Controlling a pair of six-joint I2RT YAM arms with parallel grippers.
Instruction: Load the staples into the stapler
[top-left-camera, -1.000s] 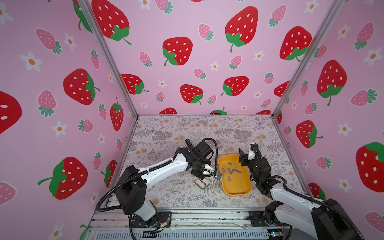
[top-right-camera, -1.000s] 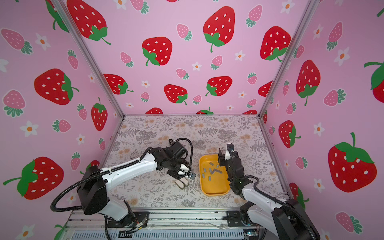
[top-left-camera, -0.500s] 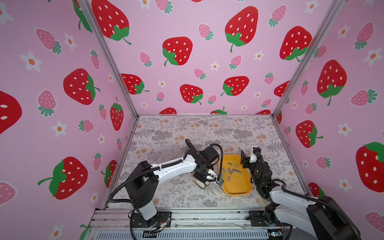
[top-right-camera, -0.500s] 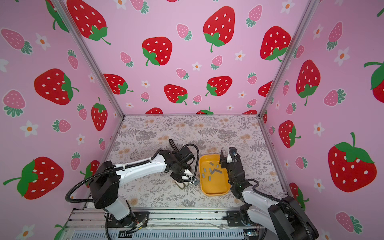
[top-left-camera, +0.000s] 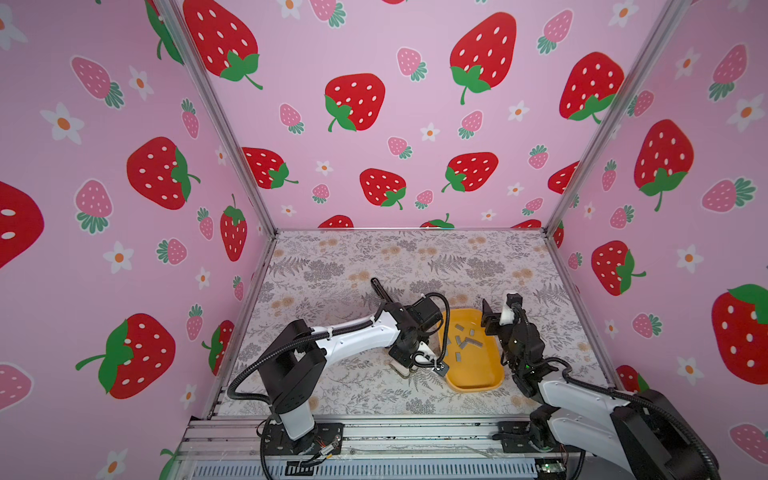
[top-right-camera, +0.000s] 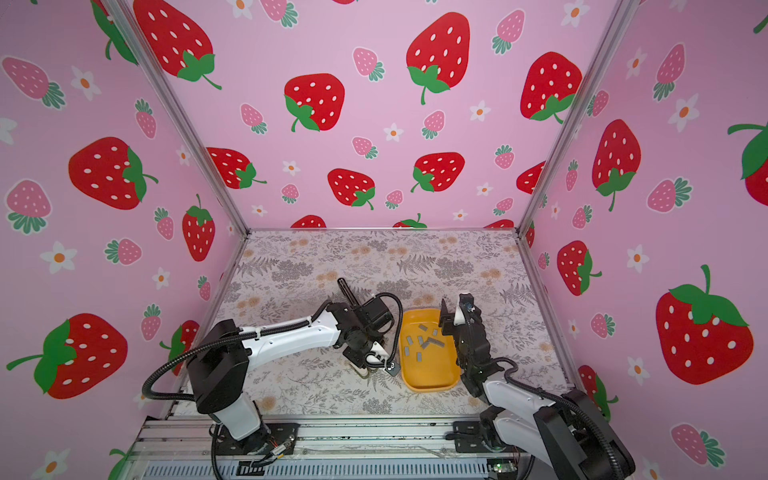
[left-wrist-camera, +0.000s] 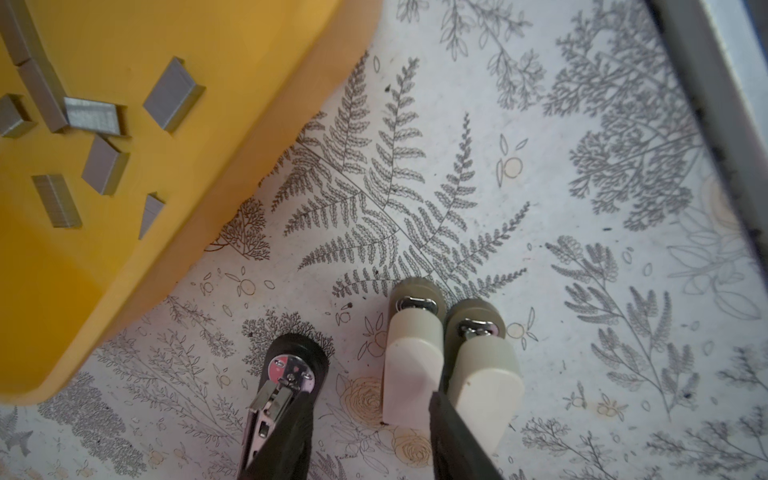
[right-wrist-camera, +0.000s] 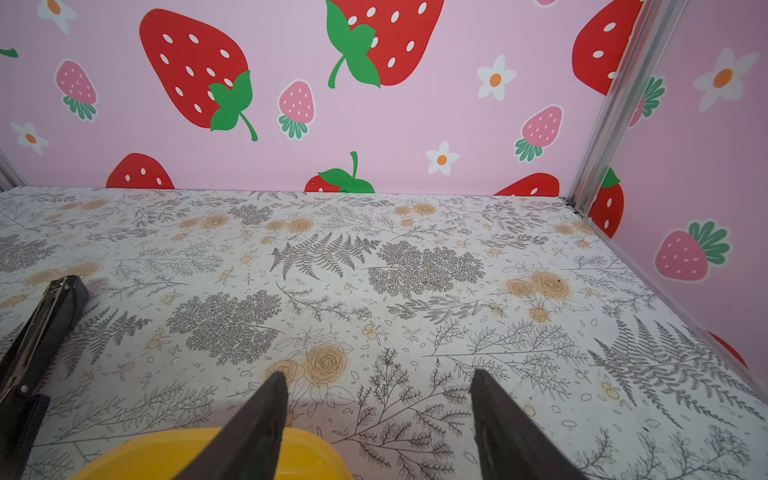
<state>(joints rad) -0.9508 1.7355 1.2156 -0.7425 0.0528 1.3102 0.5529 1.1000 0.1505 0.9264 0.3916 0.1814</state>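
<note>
Floral tabletop (top-left-camera: 353, 257): staples (top-left-camera: 471, 341) in the yellow tray (top-left-camera: 473, 384) lie nearest the right gripper (right-wrist-camera: 378, 376), open and empty; left gripper (left-wrist-camera: 368, 399), fingers apart, tends the opened stapler (right-wrist-camera: 54, 316).

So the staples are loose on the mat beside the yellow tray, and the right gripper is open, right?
Not quite: the staples lie inside the yellow tray, not on the mat; the left wrist view shows it. The right gripper is open.
</note>
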